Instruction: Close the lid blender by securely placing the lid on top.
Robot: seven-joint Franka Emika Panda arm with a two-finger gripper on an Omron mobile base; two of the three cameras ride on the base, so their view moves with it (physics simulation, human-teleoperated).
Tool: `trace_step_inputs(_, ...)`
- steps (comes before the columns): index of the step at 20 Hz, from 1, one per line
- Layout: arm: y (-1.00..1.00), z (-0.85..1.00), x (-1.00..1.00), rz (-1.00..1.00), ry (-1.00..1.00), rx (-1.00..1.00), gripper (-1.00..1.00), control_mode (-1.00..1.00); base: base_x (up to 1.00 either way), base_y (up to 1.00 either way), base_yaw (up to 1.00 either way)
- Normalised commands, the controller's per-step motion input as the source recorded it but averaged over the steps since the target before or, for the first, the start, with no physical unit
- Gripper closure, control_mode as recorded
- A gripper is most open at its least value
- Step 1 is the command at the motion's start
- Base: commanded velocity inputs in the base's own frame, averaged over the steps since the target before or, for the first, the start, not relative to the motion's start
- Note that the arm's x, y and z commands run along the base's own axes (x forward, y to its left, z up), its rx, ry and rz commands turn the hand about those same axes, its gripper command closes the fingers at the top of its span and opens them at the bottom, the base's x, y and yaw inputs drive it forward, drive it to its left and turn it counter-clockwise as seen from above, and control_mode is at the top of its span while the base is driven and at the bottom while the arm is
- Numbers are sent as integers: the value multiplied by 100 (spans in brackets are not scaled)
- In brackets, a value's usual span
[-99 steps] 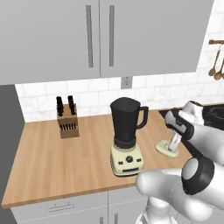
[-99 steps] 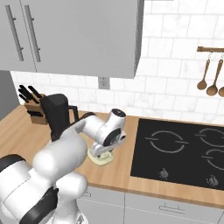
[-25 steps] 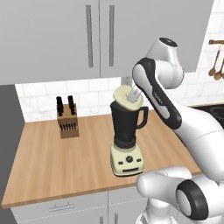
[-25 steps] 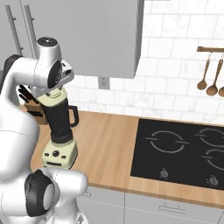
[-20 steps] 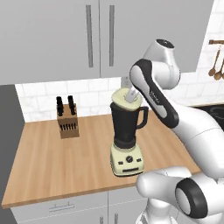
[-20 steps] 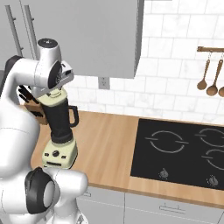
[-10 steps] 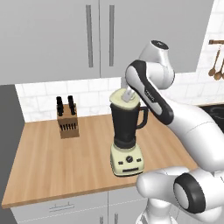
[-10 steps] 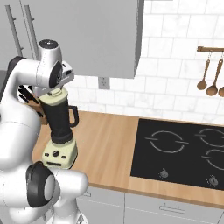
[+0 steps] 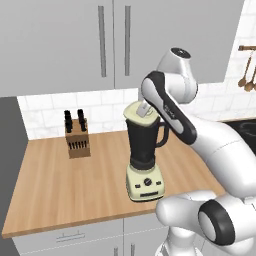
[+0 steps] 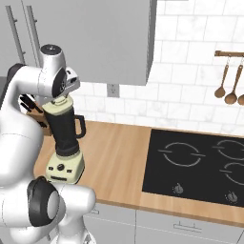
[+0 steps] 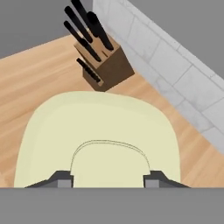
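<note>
Wooden counter (image 9: 60, 185) is seen with cabinets above and knife block (image 9: 77, 140) at the back. Blender (image 9: 144, 152) is placed mid-counter; lid (image 9: 137, 112) is seated on the jar top. Gripper (image 11: 107, 177) is seen straddling the knob, whether clamped or loosened cannot be told. Placement looks done; release and retreat are left.

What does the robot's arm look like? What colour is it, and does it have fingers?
The arm is glossy white, made of fat rounded segments with dark grey to black bands and caps at the joints. No cables show, but there is small lettering on the upper arm. Its gripper is small, ending in jaws: two little dark grey finger tips, not a hand with many fingers.
</note>
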Motion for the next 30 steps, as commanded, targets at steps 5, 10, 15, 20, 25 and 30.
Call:
trace_step_inputs(5,0,-21,0,-4,0,0,100,-100,0,0,0)
trace_step_inputs(10,0,-25,0,-5,0,0,100,-100,0,0,0)
trace_step_inputs(15,0,-29,0,-5,0,0,100,-100,0,0,0)
trace_step_inputs(20,0,-36,0,-5,0,0,100,-100,0,0,0)
trace_step_inputs(25,0,-27,0,-5,1,0,100,-100,0,0,0)
trace_step_inputs(30,0,-4,0,-4,4,0,100,-100,0,0,0)
